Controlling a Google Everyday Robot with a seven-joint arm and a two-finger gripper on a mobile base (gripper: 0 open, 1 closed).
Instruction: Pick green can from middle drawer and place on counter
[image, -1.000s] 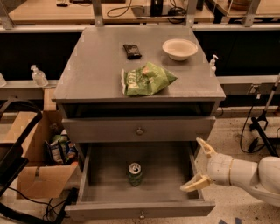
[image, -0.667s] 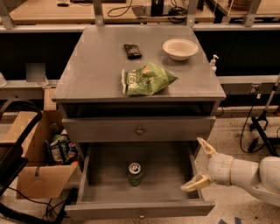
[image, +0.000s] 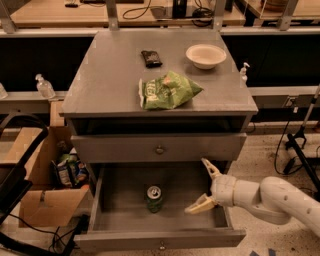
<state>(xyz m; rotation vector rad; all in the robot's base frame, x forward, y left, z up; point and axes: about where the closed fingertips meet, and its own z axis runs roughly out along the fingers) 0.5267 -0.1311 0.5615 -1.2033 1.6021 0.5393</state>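
The green can (image: 154, 198) stands upright on the floor of the open middle drawer (image: 110, 220), near its middle, silver lid up. My gripper (image: 203, 186) is open, fingers spread wide, over the right part of the drawer, to the right of the can and apart from it. The white arm comes in from the lower right. The grey counter (image: 110, 75) is the cabinet's top, above the closed upper drawer.
On the counter lie a green snack bag (image: 167, 91), a small dark packet (image: 151, 58) and a white bowl (image: 205, 55). A cardboard box (image: 42, 175) with packets stands left of the cabinet. A wooden desk with cables runs along the back.
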